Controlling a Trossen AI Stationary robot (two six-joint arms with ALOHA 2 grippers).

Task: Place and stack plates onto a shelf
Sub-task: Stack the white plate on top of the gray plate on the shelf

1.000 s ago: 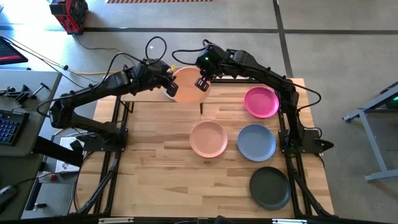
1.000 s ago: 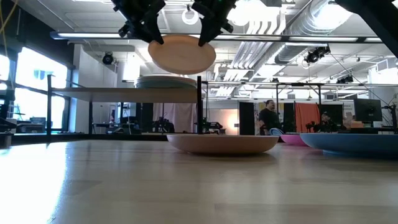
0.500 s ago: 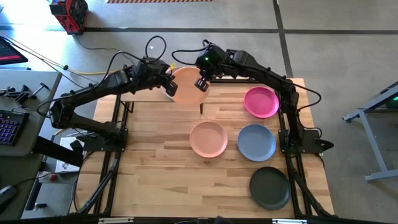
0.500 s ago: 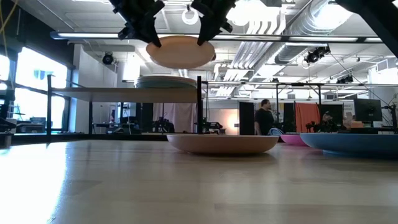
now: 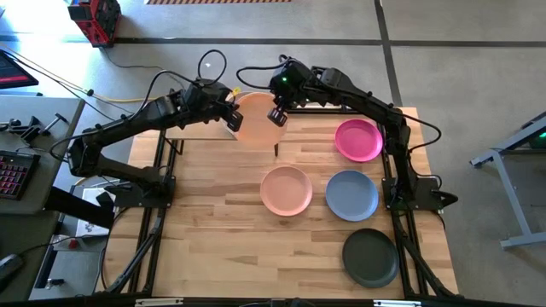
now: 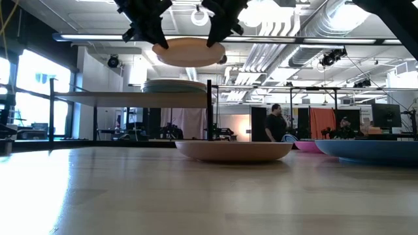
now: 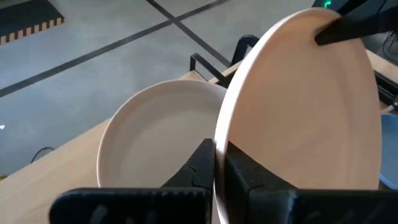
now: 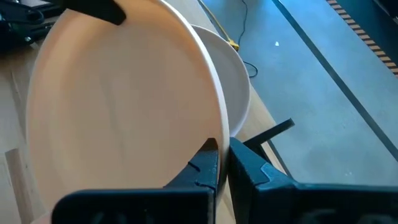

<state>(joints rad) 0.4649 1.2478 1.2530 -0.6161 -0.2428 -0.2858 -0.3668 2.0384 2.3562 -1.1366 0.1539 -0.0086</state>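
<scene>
Peach plate (image 5: 254,118) pinched between both end effectors.

The stack on the shelf (image 6: 130,98) is largely hidden by the held plate (image 5: 256,119), and its count cannot be told.

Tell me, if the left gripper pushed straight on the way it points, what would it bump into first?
The left gripper is already clamped on the rim of the peach plate, so that plate fills its path. Past it, the right gripper holds the opposite rim and probably comes next, though depth is hard to judge.
</scene>
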